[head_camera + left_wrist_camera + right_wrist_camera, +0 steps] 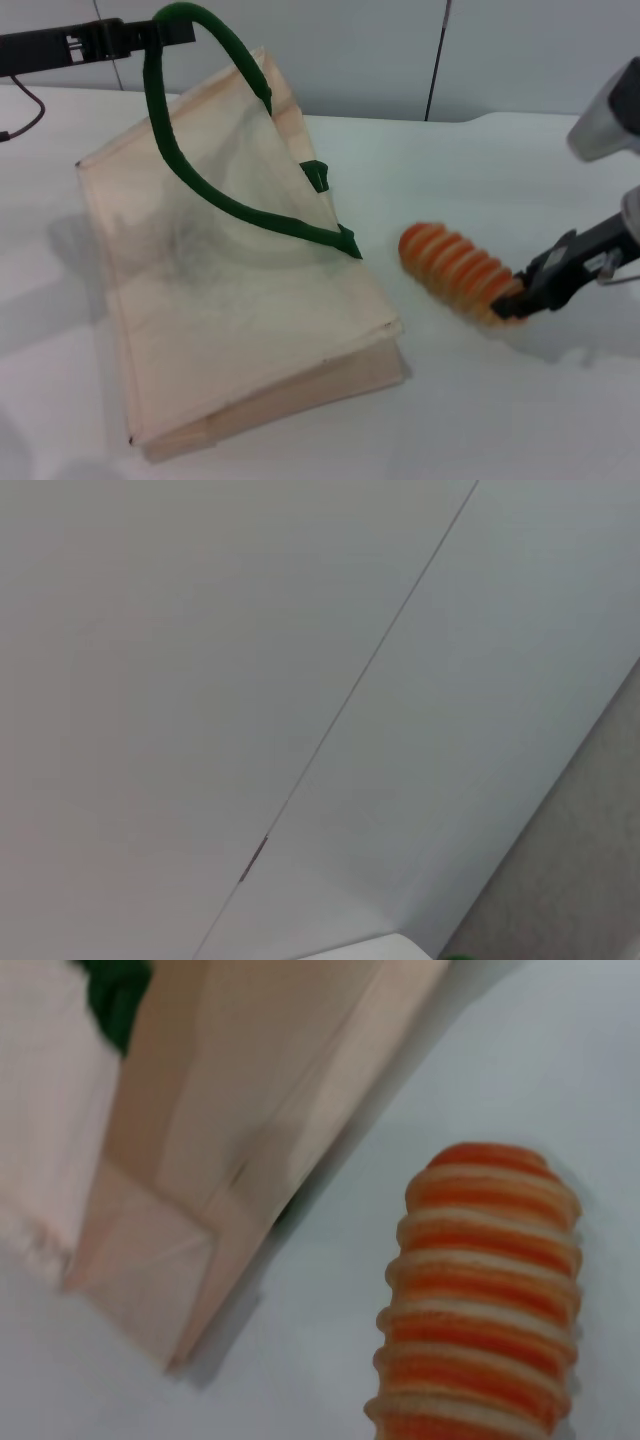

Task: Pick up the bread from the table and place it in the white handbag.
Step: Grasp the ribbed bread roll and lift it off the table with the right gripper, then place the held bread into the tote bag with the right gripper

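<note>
The white handbag (230,330) lies on the table (520,420) at the left. One dark green handle (165,110) is pulled up, which lifts the upper side of the bag and holds its mouth open toward the right. My left gripper (172,28) is at the top left, shut on that handle. My right gripper (515,300) is closing on the near end of the bread (455,265), an orange loaf with cream stripes, just right of the bag's mouth. The right wrist view shows the bread (485,1290) beside the bag's corner (230,1110).
A grey panelled wall (350,50) stands behind the table's far edge. A dark cable (25,115) hangs at the far left. The left wrist view shows only wall panels (300,680) and a speck of green handle (458,957).
</note>
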Robot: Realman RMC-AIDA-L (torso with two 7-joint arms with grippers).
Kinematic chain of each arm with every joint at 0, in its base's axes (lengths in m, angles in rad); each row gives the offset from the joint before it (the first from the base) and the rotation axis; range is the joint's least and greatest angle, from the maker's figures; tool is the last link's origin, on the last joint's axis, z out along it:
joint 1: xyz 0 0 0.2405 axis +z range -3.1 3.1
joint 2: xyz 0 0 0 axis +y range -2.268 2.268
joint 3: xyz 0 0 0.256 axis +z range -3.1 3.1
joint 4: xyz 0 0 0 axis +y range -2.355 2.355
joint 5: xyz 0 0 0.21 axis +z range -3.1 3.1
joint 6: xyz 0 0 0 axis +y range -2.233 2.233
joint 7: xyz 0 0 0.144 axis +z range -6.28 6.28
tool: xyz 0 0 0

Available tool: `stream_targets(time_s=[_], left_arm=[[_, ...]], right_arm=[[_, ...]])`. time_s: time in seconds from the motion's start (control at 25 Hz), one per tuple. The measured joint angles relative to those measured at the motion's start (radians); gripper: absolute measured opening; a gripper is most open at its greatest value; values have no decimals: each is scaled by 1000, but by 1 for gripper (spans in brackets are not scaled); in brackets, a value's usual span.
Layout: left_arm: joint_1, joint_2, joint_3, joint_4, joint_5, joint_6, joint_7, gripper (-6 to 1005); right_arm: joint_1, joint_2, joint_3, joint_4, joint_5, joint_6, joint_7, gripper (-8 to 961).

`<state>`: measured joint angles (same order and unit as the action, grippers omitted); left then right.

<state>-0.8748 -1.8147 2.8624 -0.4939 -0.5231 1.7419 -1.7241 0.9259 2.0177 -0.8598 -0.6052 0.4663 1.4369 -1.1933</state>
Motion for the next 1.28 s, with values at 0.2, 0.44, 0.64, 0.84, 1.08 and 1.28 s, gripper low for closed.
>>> stream_targets(time_s=[0.2, 0.44, 0.64, 0.84, 1.08, 1.28], left_arm=[[-4, 1, 1, 0, 6, 5, 0, 219], [-26, 10, 2, 0, 33, 15, 3, 222], [-62, 29, 2, -7, 77, 43, 2, 224], [-93, 37, 2, -35, 100, 59, -6, 226], [-96, 38, 2, -37, 105, 62, -7, 229], [-98, 38, 2, -37, 111, 62, -7, 232]], right_arm=[[-9, -10, 62, -40, -1, -12, -4, 450], [-10, -32, 122, -46, -1, -61, -4, 424], [-5, -37, 174, -49, 0, -77, -25, 391], [-1, -50, 211, -56, 0, -76, -52, 329], [11, -60, 225, -59, 9, 42, -120, 278], [20, -51, 229, -61, 59, 146, -154, 257]])
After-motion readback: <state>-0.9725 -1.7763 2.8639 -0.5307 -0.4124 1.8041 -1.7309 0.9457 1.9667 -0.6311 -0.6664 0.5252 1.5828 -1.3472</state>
